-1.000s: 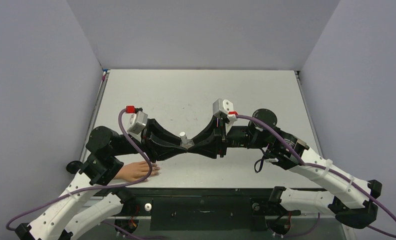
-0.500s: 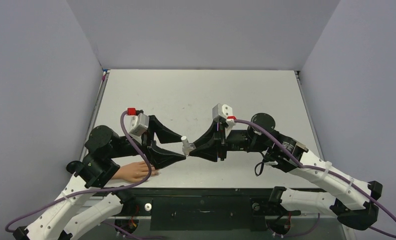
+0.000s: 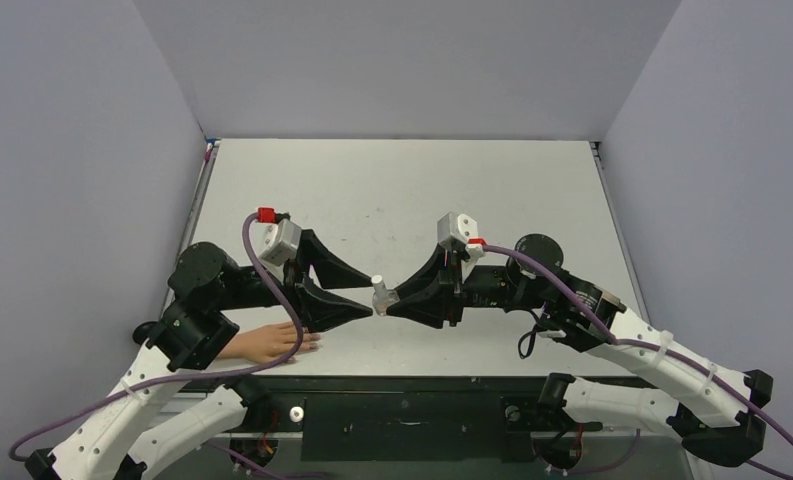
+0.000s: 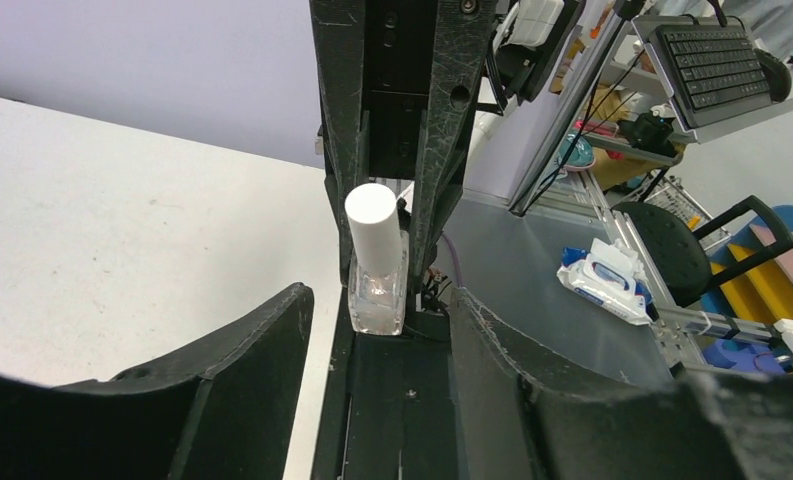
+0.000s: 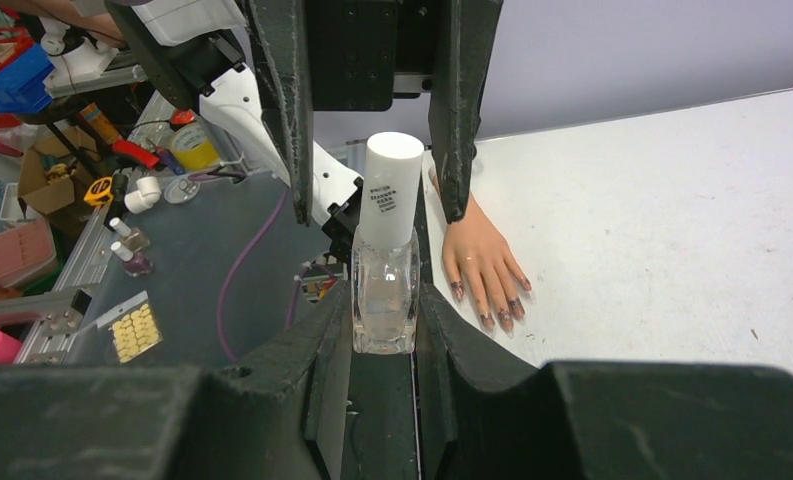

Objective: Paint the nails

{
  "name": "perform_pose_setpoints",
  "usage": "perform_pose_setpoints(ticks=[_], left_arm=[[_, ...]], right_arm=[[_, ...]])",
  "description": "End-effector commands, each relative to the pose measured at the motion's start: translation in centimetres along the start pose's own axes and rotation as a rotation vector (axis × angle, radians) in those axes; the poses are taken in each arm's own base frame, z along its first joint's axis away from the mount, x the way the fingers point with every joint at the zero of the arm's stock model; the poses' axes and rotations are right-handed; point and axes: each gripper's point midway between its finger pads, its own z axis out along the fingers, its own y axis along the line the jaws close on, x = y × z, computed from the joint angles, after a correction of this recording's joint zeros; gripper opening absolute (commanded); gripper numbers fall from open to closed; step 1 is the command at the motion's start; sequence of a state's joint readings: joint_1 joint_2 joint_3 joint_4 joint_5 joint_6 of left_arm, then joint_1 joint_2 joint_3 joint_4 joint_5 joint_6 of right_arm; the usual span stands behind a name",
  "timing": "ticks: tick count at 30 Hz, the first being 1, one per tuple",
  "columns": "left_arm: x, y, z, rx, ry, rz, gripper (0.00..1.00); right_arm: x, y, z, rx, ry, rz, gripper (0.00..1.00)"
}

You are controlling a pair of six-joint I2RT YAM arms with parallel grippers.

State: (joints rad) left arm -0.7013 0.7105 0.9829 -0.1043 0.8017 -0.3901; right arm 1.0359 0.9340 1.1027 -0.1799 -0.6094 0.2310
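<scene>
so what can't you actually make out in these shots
Nails: too small to see in the top view, where the left arm covers the wrist of the fake hand.
Fake hand, right wrist view: wrist end hidden behind the left gripper.
Bottle: cap print too small to read.
Left wrist view: hand out of frame.

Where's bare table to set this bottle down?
Crowded: the centre, where left gripper and right gripper meet at the bottle, and near left around the fake hand. Free: the far half of the table beyond them to the back wall; also the near-edge strip between fake hand and right arm.
</scene>
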Motion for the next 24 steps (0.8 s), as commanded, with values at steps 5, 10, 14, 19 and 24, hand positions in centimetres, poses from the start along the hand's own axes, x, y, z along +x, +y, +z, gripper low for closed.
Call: perform_pose_setpoints(ticks=[5, 10, 14, 19, 24], left_arm=[[-2.37, -0.89, 1.0, 0.076, -0.062, 0.021, 0.41], [-2.53, -0.89, 1.07, 0.078, -0.075, 0.023, 0.39], [-2.47, -0.95, 1.11, 0.087, -0.082, 0.017, 0.37], [-2.33, -1.07, 1.18, 0.099, -0.078, 0.011, 0.35], [-1.95, -0.92, 1.4, 0.11, -0.067, -0.008, 0.33]], right_arm=[[-2.01, 1.21, 0.07, -0.048, -0.069, -0.038, 0.0], [-1.53, 1.05, 0.27, -0.048, -0.055, -0.034, 0.0], [-1.42, 0.85, 0.28, -0.038, -0.053, -0.037, 0.0], [-1.21, 0.76, 0.44, -0.04, -0.046, -0.037, 0.0], [-1.16, 0.62, 0.53, -0.037, -0.045, -0.046, 0.0]])
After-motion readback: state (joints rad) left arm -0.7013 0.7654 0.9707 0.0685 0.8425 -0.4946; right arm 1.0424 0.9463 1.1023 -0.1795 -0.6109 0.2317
